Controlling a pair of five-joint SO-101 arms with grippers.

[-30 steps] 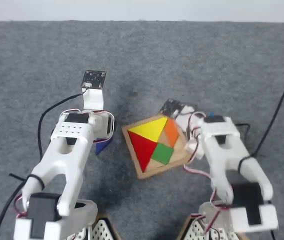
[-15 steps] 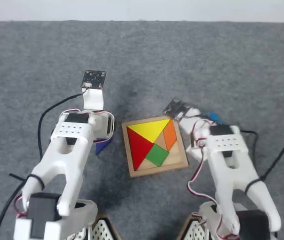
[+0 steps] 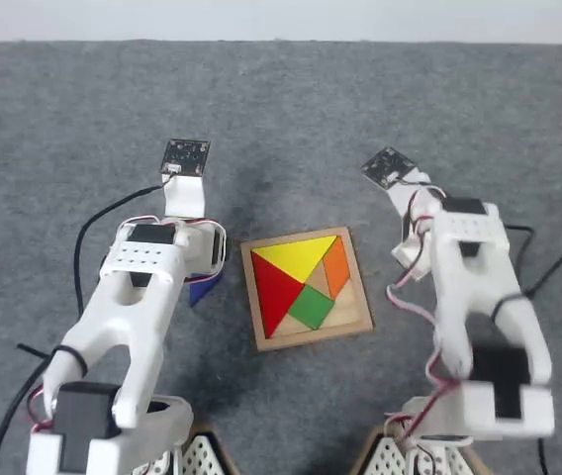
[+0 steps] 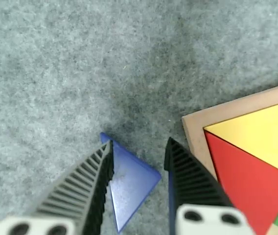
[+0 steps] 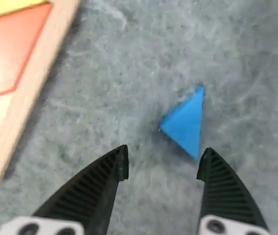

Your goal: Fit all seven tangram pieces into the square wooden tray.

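Four pieces (image 3: 279, 289) are seated in the tray (image 3: 360, 325). Outside it, the dark blue triangle (image 4: 129, 183) is straddled by the parted left hand (image 4: 139, 144), and the light blue triangle (image 5: 185, 122) is faced by the parted right hand (image 5: 166, 151).

The tray (image 3: 313, 336) sits on the table (image 3: 360, 109) between the two arms, with four pieces (image 3: 279, 287) inside. A triangle (image 4: 129, 181) lies just left of it, between the left end effector's (image 4: 139, 147) fingers. A second triangle (image 5: 185, 122) lies near the tray, just ahead of the right end effector (image 5: 163, 154).
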